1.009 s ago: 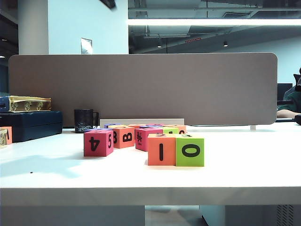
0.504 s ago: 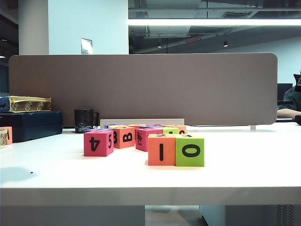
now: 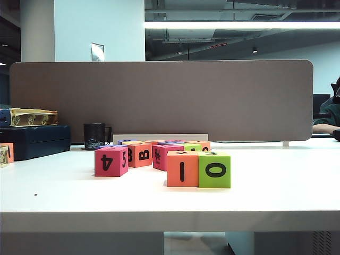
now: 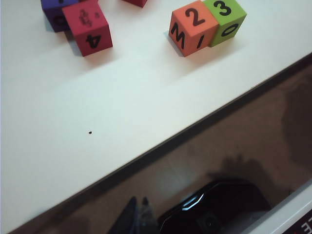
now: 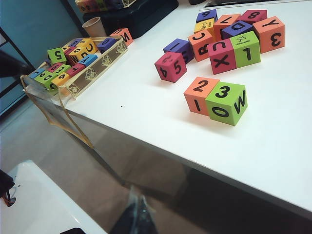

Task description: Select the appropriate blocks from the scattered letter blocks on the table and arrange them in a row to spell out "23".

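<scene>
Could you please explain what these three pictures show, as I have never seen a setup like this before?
This is a robot with two arms, each ending in a two-finger gripper. One picture comes from a fixed camera looking level across the white table; the other two come from cameras on the arms' wrists, looking down from off the table's front edge. No arm shows in the fixed view, and neither gripper can be seen clearly, so nothing appears held; the left gripper is shut.

On the table lie foam cubes with black letters and digits. Near the front, an orange cube and a green cube stand touching side by side; their tops read "2" and "3", so the row looks done. From the fixed camera their fronts read "1" and "0". Behind them lie a red cube showing "4" and others.
</scene>
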